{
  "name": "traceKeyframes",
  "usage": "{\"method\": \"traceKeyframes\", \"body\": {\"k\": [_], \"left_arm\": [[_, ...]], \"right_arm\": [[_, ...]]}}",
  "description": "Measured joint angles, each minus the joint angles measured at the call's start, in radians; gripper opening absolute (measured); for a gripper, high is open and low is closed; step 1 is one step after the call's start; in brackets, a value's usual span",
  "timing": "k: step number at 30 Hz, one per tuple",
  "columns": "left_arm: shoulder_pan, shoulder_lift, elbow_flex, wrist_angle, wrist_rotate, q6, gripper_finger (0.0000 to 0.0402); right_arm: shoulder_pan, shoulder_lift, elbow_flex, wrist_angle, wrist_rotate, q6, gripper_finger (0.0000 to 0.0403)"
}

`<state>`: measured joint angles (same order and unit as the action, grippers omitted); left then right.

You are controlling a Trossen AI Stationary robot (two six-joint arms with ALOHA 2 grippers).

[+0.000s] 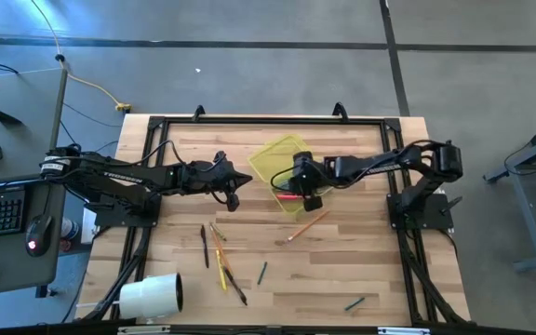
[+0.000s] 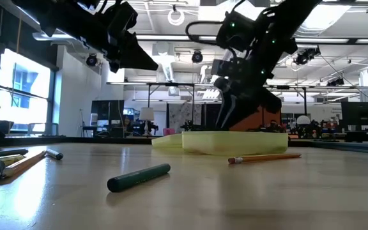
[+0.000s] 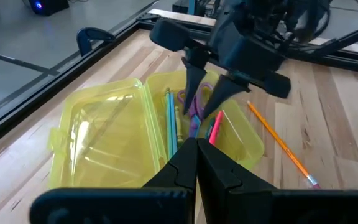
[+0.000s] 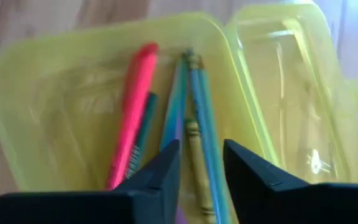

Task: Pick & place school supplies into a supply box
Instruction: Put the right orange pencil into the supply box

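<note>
Open translucent yellow supply box (image 4: 104,93) holding pink marker (image 4: 132,106), blue pencils (image 4: 201,124), purple scissors (image 3: 197,102), right tool (image 4: 201,165) released above, left tool (image 3: 196,163) clenched.

High view: overhead, straight down on the whole table (image 1: 342,279). Low view: at tabletop level, facing across into the room. Left wrist view: set back, looking past closed jaws toward the supply box (image 3: 104,134). Right wrist view: close above the same box, seen between parted jaws.
</note>
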<state>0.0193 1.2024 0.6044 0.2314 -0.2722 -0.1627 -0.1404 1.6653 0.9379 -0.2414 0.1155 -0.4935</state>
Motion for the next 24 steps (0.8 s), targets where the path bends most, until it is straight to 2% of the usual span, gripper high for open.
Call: {"method": "traceKeyframes", "body": {"k": [6, 12, 16, 19, 24], "left_arm": [[0.0, 0.0, 0.0, 0.002, 0.0, 0.0, 0.0046], [0.0, 0.0, 0.0, -0.002, 0.0, 0.0, 0.0046], [0.0, 0.0, 0.0, 0.0, 0.0, 0.0, 0.0046], [0.0, 0.0, 0.0, 0.004, 0.0, 0.0, 0.0046], [0.0, 0.0, 0.0, 0.005, 0.0, 0.0, 0.0046]], "right_arm": [[0.135, -0.007, 0.004, 0.088, -0.108, 0.054, 0.0145], [0.27, -0.025, -0.007, 0.109, -0.15, 0.154, 0.0136], [0.307, -0.026, -0.083, 0.188, -0.178, 0.24, 0.0126], [0.309, -0.026, -0.174, 0.314, -0.185, 0.258, 0.012], [0.283, -0.026, -0.338, 0.604, -0.266, 0.257, 0.0111]]}}
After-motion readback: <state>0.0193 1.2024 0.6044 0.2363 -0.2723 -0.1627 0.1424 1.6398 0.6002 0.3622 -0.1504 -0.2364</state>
